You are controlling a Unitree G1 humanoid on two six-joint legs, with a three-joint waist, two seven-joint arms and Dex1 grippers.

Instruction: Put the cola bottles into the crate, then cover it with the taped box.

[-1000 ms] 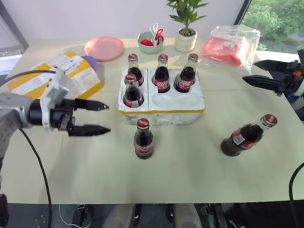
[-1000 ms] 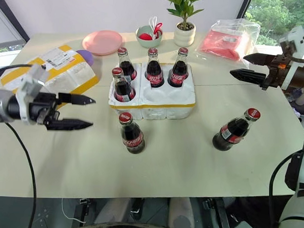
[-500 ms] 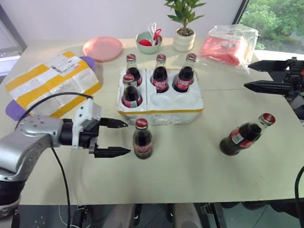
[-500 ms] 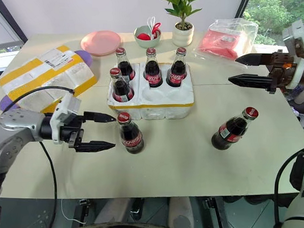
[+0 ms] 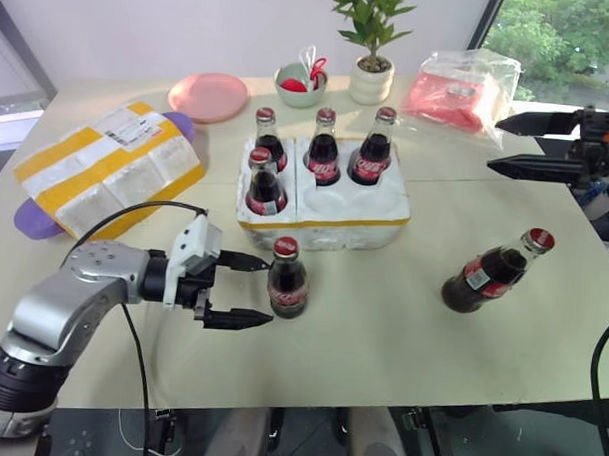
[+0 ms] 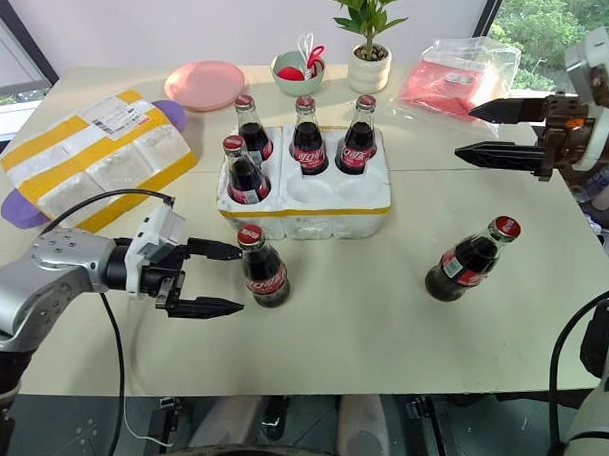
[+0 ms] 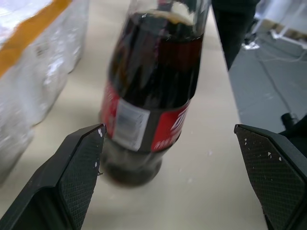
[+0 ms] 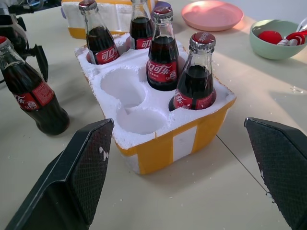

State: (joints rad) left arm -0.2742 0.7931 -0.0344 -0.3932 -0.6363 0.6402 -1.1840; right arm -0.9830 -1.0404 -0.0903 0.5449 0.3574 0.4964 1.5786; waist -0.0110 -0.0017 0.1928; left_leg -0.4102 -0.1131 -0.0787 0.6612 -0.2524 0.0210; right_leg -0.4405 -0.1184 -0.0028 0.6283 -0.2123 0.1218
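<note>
1. My left gripper (image 5: 250, 289): fingers spread wide, empty, low over the table (image 5: 381, 331).
2. Cola bottle, upright (image 5: 287, 278): standing on the table just past my left gripper's fingertips, at the mouth of the open fingers and not touching either one that I can see.
3. Crate (image 5: 325, 217): just beyond that bottle, on the far side from my left gripper. Four cola bottles (image 5: 324, 148) stand in its wells; in my right wrist view the two near wells (image 8: 123, 87) are vacant.
4. Cola bottle, also upright: well apart from my left gripper, on the table below and nearer me than my right gripper.
5. My right gripper (image 5: 508, 145): fingers apart, holding nothing, raised off the table and pointing toward the crate.
6. Taped box (image 5: 108, 168): lying flat on the table behind my left arm, label (image 5: 128, 129) up, well clear of both grippers.
</note>
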